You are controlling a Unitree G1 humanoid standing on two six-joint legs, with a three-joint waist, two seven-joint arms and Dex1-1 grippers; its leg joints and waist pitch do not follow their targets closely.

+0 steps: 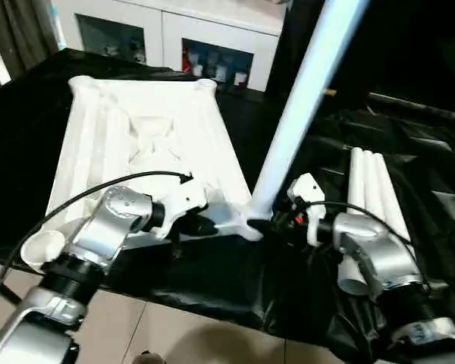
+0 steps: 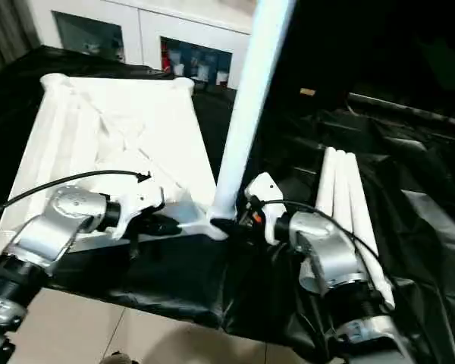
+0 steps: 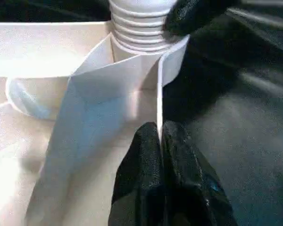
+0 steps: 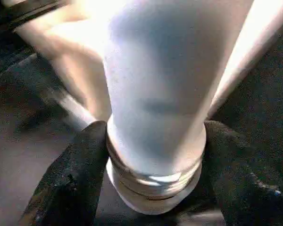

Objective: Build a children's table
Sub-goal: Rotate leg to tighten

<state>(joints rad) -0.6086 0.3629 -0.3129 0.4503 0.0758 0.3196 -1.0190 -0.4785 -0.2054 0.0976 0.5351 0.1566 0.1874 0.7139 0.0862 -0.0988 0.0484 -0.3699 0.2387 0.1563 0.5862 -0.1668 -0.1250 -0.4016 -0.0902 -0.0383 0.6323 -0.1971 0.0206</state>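
The children's table top (image 1: 144, 129) lies underside up on black cloth, its ribs showing. One white leg (image 1: 303, 98) stands tilted in the near right corner socket, its threaded end (image 3: 139, 28) partly in. My right gripper (image 1: 262, 225) holds the base of this leg (image 4: 165, 84), one black finger (image 4: 75, 179) pressed on each side just above the threads. My left gripper (image 1: 205, 225) is shut on a thin upright rib (image 3: 159, 89) of the top, next to that socket. Three spare legs (image 1: 375, 197) lie side by side on the cloth to the right.
A white cabinet with glass doors (image 1: 205, 45) stands behind the table. The near left corner socket (image 1: 42, 246) hangs over the cloth's front edge, above tiled floor (image 1: 189, 334). Crumpled black cloth (image 1: 432, 152) covers the right side.
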